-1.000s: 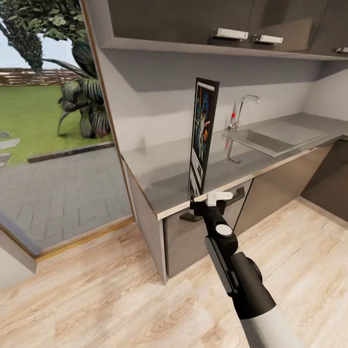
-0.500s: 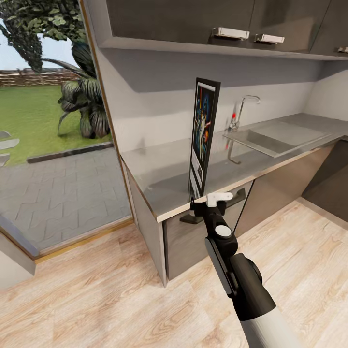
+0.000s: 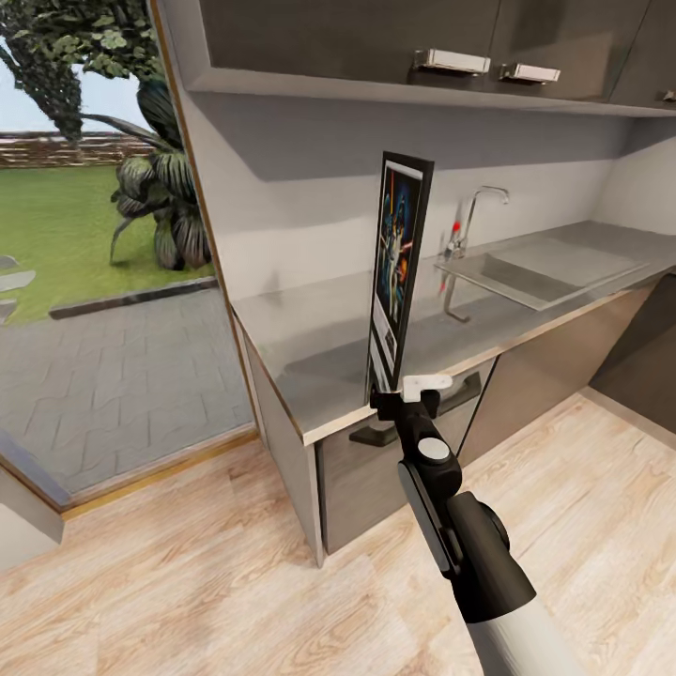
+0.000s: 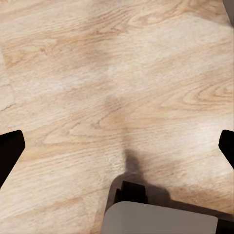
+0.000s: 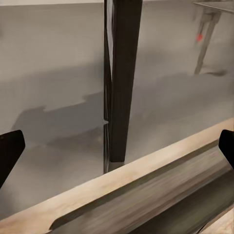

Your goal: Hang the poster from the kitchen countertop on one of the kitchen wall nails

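The poster [image 3: 399, 253] stands upright on its lower edge on the kitchen countertop [image 3: 300, 347], close to the front edge, with its dark blue artwork turned partly toward me. In the right wrist view the poster [image 5: 122, 73] shows edge-on as a thin black frame, straight ahead over the countertop [image 5: 53, 156]. My right gripper [image 3: 399, 394] hovers just in front of the counter's edge at the poster's foot, open, its black fingertips [image 5: 9, 151] wide apart and touching nothing. The left gripper [image 4: 117, 151] hangs open over the wooden floor [image 4: 117, 73].
An inset sink [image 3: 526, 268] and tap [image 3: 469, 216] lie to the right of the poster. Dark upper cabinets [image 3: 376, 38] hang above the counter, and dark cabinet fronts [image 3: 361, 479] stand below it. A paved terrace [image 3: 103, 376] and garden show at the left.
The whole picture has shifted slightly, so the camera has moved. The poster still stands in the same spot, and my right gripper stays at its foot, open.
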Robot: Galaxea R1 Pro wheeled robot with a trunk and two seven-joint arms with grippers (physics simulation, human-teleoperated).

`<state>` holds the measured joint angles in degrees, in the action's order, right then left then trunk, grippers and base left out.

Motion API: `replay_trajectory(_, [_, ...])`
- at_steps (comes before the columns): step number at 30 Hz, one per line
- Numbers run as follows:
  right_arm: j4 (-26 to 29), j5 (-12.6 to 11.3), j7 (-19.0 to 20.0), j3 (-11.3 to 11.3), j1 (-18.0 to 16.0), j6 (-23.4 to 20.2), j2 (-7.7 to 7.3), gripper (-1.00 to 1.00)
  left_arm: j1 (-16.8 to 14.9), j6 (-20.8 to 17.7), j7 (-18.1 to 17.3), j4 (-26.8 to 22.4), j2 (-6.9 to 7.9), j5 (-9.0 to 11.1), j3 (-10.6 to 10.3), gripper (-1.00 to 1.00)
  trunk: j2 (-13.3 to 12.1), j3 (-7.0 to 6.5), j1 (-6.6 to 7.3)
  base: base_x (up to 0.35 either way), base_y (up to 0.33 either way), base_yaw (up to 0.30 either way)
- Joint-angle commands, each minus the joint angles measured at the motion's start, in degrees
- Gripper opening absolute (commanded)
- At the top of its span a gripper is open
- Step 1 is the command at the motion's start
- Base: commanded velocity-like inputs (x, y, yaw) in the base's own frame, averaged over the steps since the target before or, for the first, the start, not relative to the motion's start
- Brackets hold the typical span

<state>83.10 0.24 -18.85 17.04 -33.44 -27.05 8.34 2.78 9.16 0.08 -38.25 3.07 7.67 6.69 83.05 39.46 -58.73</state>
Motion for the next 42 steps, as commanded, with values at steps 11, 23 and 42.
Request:
replay_trajectory(11, [-2.02, 0.02, -0.36, 0.10, 0.32, 4.21, -0.02, 1.00, 0.03, 0.07, -0.02, -0.08, 0.07, 0.59, -0.09, 1.00, 0.02, 0.04, 0.00, 0.060, 0.000, 0.000])
replay_trajectory(23, [-4.28, -0.11, -0.31, 0.10, 0.47, 5.86, -0.04, 1.00, 0.03, 0.07, -0.05, -0.15, 0.10, 0.59, -0.09, 1.00, 0.02, 0.04, 0.00, 0.025, 0.000, 0.000])
replay_trajectory(42, [-4.45, -0.15, -0.38, 0.10, 0.48, 6.13, -0.05, -1.00, 0.03, 0.07, -0.02, -0.16, 0.10, 0.59, -0.01, 1.00, 0.02, 0.04, 0.00, 0.049, 0.000, 0.000])
